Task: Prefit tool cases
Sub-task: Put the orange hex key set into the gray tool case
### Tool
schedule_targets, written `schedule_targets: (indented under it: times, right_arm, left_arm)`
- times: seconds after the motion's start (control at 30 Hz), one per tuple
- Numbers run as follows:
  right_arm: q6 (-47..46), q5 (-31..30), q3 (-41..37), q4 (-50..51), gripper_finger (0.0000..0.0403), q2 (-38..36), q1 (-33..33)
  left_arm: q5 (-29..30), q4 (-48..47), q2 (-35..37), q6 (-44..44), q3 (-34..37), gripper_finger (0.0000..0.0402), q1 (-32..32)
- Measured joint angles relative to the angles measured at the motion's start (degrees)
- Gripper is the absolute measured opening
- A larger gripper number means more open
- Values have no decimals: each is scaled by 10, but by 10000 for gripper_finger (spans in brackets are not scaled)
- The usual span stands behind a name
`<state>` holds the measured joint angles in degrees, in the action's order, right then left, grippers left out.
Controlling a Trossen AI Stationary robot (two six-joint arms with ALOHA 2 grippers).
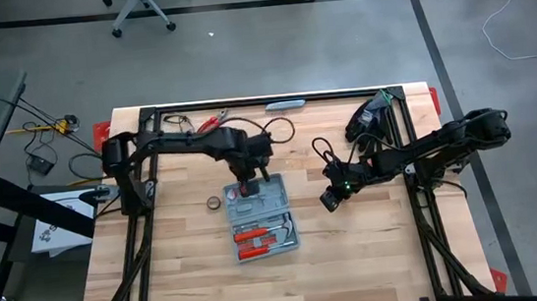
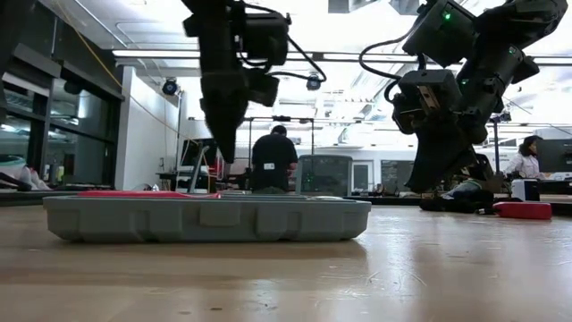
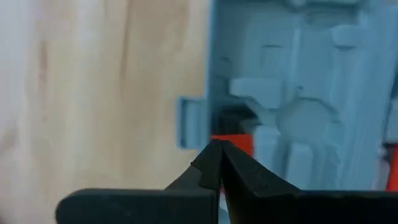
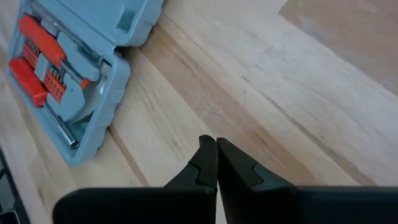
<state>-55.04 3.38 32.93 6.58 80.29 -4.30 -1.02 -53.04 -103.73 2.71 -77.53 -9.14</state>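
- Tool case [image 1: 261, 222]: 1 grey-blue clamshell, lying open flat near the table's [image 1: 378, 259] centre; red-handled tools [image 1: 254, 236] seated in its near half.
- Left gripper [image 1: 247, 187]: clenched, empty, poised over the case's far edge.
- Right gripper [image 1: 330, 200]: clenched, empty, right of the case, apart from it.
- Tape roll [image 1: 214, 203]: just left of the case.

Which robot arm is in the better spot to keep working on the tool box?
The left one, probably. The left gripper, fingers shut, sits right over the far end of the open tool case. The right gripper, also shut, hangs over bare table beside the case, apart from it.
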Motion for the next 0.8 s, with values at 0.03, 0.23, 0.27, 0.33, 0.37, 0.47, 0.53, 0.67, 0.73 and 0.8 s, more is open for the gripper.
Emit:
schedule_targets:
  times: [0.03,0.23,0.27,0.33,0.37,0.47,0.53,0.67,0.73,0.8]
  right_arm:
    - [0,-3,0,0,0,0,-1]
    - [-4,-35,0,0,0,0,-20]
    - [-4,-38,0,0,0,0,-21]
    - [-4,-44,0,-1,0,0,-22]
    - [-3,-45,0,0,0,0,-22]
    - [3,-47,0,0,0,0,-17]
    - [12,-48,0,0,0,0,-14]
    - [15,-48,0,0,0,0,-12]
    - [15,-48,0,1,0,0,-12]
    - [15,-48,0,0,0,0,-12]
  left_arm:
    - [-16,22,14,11,22,0,1]
    - [-39,167,112,88,149,0,2]
    - [-37,181,127,93,158,0,2]
    - [-23,190,141,96,165,0,2]
    - [-18,186,142,94,166,0,2]
    - [-14,182,137,77,167,0,3]
    - [-13,186,129,70,166,0,8]
    - [-13,182,102,67,166,0,21]
    - [-13,182,89,67,166,0,29]
    - [-13,182,77,69,166,0,36]
